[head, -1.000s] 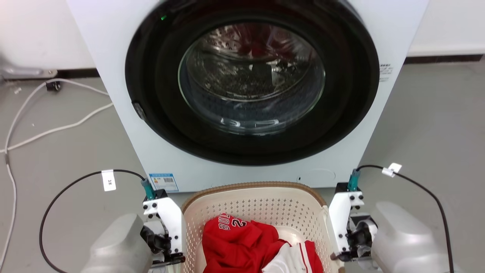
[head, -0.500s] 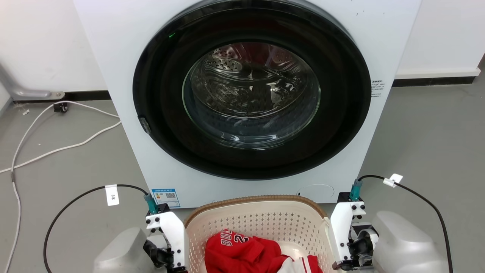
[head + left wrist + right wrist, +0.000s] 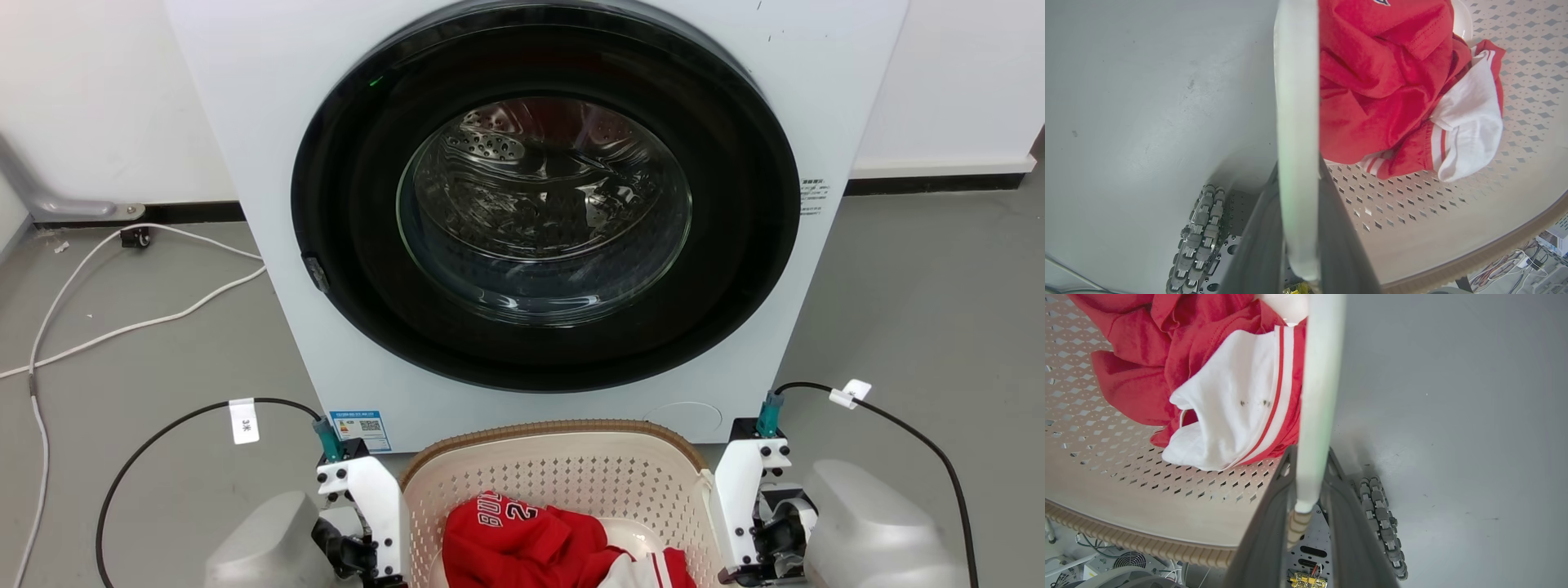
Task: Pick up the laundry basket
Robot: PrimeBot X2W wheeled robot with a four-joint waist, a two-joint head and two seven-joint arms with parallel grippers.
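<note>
Laundry basket mouth up, curved end toward washer (long axis unclear); left gripper, right gripper clamp its handles.

- red jersey in the laundry basket: slanted white block letters "bul" and, beside them, a "2"; the rest of the word and number is lost in the folds.
- white tag on the black cable at the left: "3米".
- blue sticker low on the left of the washing machine front: a qr code and fine print, too small to read.
- dark print on the machine front, right of the door: too small to read.
</note>
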